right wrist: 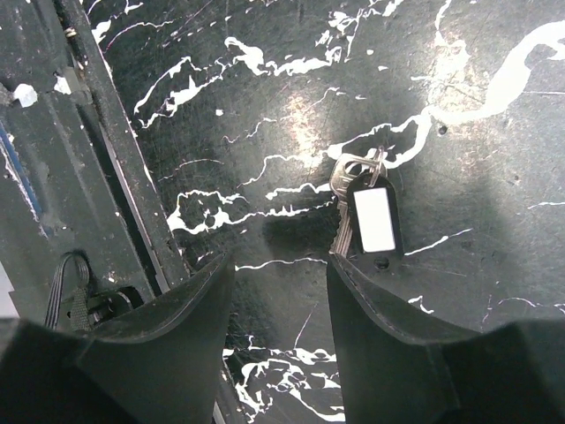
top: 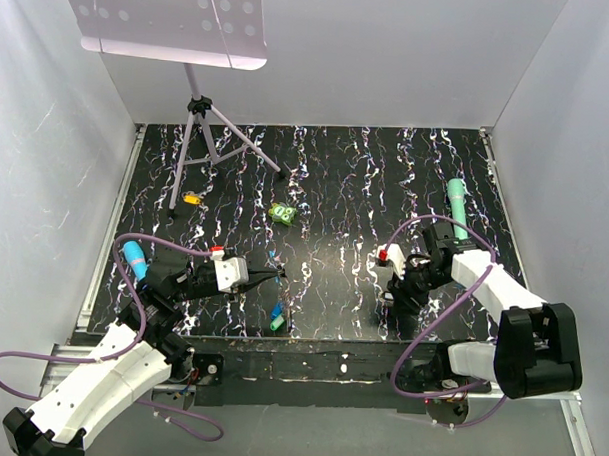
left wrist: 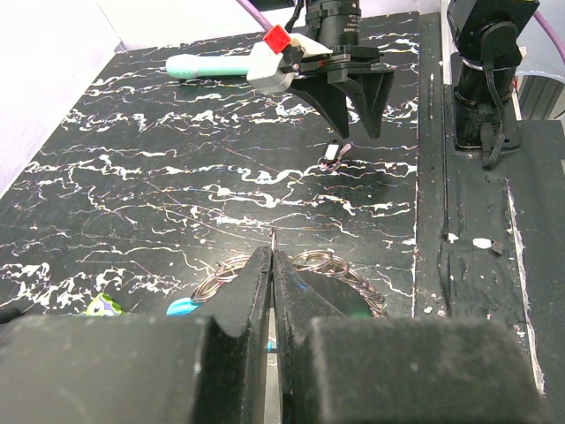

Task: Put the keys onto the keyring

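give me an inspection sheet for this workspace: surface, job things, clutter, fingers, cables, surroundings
surface: black marbled tabletop, no spills seen
job's things: keyring, wire loops held up by the left fingers; blue and teal keys near the front edge; tagged key lying flat below the right gripper
clutter: green lumpy object, orange piece, teal marker
grippers: left gripper fingers shut, apparently pinching the keyring wire; right gripper fingers open over the tagged key, holding nothing
cables: purple cables loop off both arms, no snag seen
surroundings: white walls; tripod music stand at the far left
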### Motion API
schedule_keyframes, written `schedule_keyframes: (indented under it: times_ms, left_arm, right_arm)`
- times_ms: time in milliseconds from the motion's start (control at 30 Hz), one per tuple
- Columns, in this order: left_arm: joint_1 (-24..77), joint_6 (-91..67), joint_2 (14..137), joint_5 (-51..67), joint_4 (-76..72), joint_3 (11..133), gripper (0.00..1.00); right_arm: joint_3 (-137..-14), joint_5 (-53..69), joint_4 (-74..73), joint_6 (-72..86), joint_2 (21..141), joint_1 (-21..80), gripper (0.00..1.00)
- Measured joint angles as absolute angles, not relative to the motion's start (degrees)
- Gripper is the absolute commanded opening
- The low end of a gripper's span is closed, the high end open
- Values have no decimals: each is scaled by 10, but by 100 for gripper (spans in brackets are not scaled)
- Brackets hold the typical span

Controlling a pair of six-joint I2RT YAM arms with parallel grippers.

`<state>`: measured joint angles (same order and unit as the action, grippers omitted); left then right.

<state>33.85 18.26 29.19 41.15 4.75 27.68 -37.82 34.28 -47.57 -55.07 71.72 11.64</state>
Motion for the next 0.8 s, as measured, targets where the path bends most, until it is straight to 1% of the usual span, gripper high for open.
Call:
schedule_keyframes:
  times_ms: [167, 333, 633, 800]
  left_arm:
    - [338, 183, 292, 411, 48, 277, 0]
    - [338, 184, 292, 411, 48, 277, 0]
    - [338, 185, 291, 411, 48, 277, 0]
    - [338, 185, 292, 411, 50, 277, 0]
  right_arm:
    - [-378, 337, -481, -554, 706, 117, 54]
    - [-372, 336, -478, -559, 662, 130, 56]
    - [-282, 336, -450, -590, 558, 168, 58]
    - [-272, 327, -430, -587, 533, 178, 58]
